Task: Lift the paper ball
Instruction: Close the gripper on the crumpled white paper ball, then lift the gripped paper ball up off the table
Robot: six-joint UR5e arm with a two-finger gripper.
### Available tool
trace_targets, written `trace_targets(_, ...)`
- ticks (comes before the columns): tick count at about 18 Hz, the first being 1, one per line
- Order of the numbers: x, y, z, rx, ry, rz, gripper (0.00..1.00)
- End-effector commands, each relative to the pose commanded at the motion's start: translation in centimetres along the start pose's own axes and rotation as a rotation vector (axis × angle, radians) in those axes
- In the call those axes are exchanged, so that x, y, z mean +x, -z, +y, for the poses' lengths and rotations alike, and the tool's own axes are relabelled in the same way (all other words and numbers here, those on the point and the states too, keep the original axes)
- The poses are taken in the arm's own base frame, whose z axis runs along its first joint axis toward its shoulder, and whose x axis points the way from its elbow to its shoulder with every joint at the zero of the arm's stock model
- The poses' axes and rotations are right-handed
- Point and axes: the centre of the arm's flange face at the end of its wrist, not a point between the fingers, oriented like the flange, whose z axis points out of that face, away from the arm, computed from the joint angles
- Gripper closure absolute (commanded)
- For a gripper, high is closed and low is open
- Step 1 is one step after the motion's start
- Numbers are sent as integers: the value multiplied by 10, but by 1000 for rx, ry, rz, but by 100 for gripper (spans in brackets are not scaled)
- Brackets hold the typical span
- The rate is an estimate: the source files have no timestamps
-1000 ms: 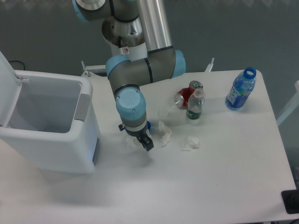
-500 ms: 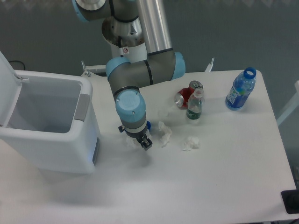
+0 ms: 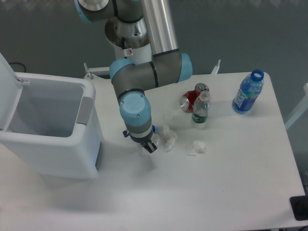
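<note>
My gripper [image 3: 147, 147] points down at the table just right of the white bin. It looks shut on the paper ball [image 3: 145, 152], a ragged white tissue wad. Only a small white bit of the ball shows under the dark fingertips; the rest is hidden by the wrist. The ball is at or just above the table surface. Another ragged white wad [image 3: 168, 137] lies just right of the gripper, apart from it. A smaller compact white wad [image 3: 196, 147] lies farther right.
An open white bin [image 3: 53, 130] stands close to the left of the gripper. A thin white scrap [image 3: 168, 116], a red can [image 3: 191, 100] on its side, a small green-label bottle [image 3: 200, 109] and a blue bottle [image 3: 248, 92] stand behind and to the right.
The white wad that stuck out to the left of the fingers no longer shows there; only a bit remains under the fingertips. The arm has barely moved.
</note>
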Motion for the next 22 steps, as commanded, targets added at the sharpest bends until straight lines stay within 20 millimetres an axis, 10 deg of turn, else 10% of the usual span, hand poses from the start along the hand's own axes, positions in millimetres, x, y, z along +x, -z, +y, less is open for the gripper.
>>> trace_targets(22,-26,192,59,365,266,-182,100)
